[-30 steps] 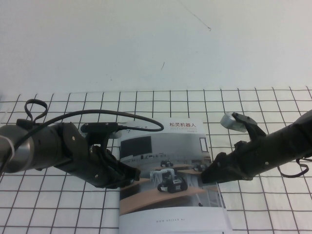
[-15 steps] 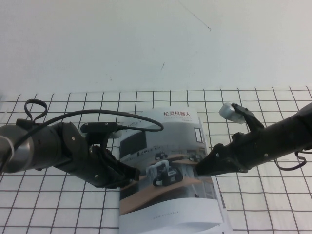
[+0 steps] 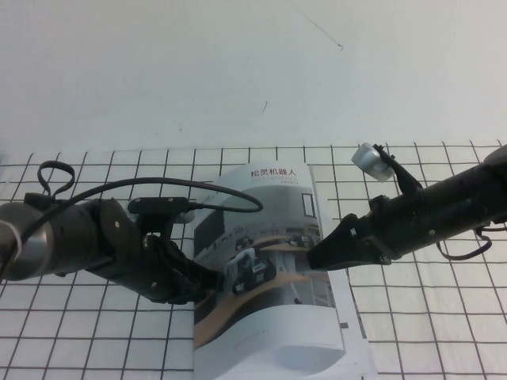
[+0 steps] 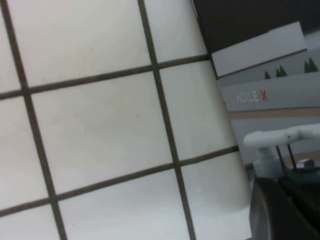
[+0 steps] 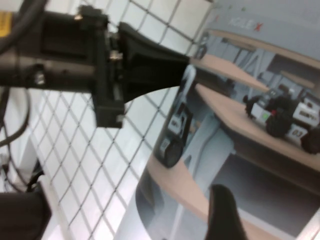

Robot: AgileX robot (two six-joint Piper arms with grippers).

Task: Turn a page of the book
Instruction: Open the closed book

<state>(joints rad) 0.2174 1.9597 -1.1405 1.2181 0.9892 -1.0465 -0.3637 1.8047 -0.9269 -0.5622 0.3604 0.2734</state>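
book [image 3: 269,317] lengthwise away — both grippers alongside

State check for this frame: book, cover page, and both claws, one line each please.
book: lying on the gridded table, spine side pinned.
cover page: lifted and bowed, free edge raised off the book.
left claw: resting on the book's spine edge.
right claw: at the cover page's raised right edge.

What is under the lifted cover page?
Under the cover, raised by the right claw, only a white page edge shows; the rest is covered. The left claw rests at the spine.
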